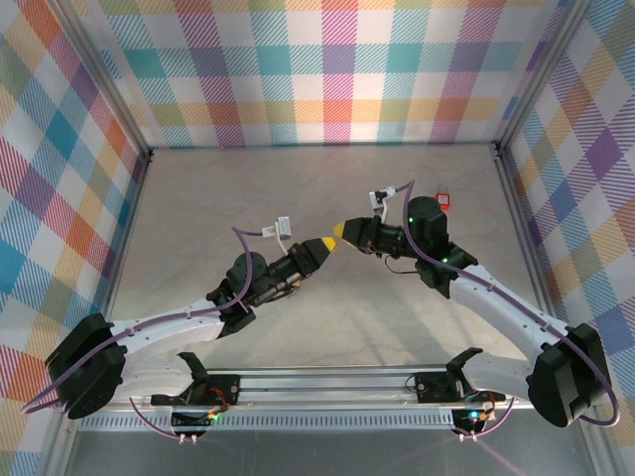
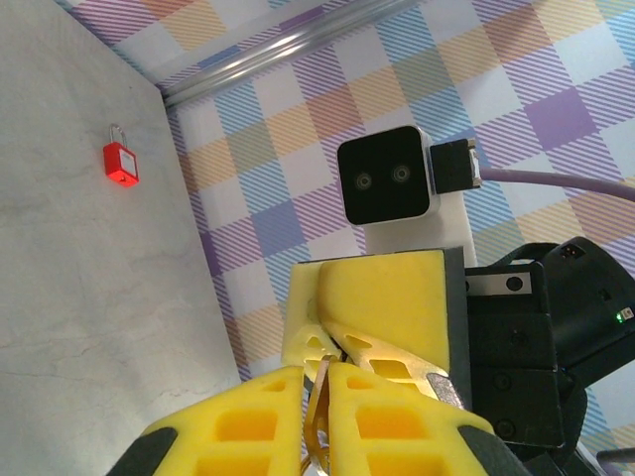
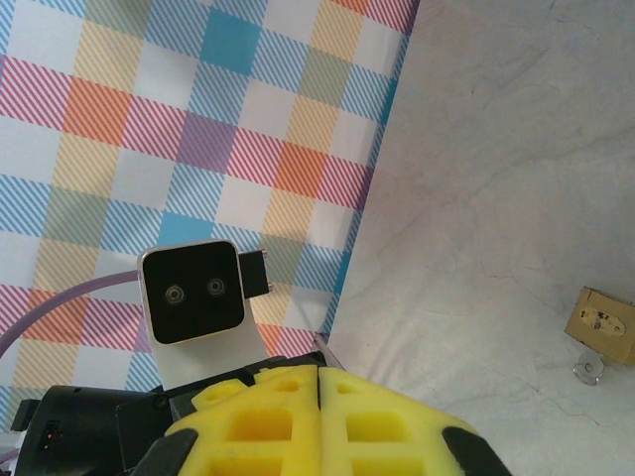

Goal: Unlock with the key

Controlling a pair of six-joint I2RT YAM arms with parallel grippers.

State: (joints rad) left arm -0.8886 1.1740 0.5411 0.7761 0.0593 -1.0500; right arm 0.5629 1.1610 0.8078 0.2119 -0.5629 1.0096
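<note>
Left wrist view: left end effector (image 2: pixel 317 379) clenched on key (image 2: pixel 316 426), we judge mid-handover; right end effector (image 3: pixel 319 382) clenched, tips meeting; padlock (image 2: pixel 120 164) waits apart on counter (image 2: pixel 60 297).

top external: fixed high, behind the arm bases, looking down and forward over the whole table (image 1: pixel 327 327) to the back wall (image 1: pixel 327 69). widest and farthest view.

left wrist cam (image 3: pixel 192 293): sits just behind the left gripper (image 2: pixel 316 375), aimed along it and rolled sideways, so the table stands at frame left. very near the right wrist cam (image 2: pixel 387 177).

right wrist cam: same mount behind the right gripper (image 3: pixel 319 372), aimed back at the left one. the two face each other, close.

shared: red padlock (image 1: pixel 444 199), in top and left wrist views.
</note>
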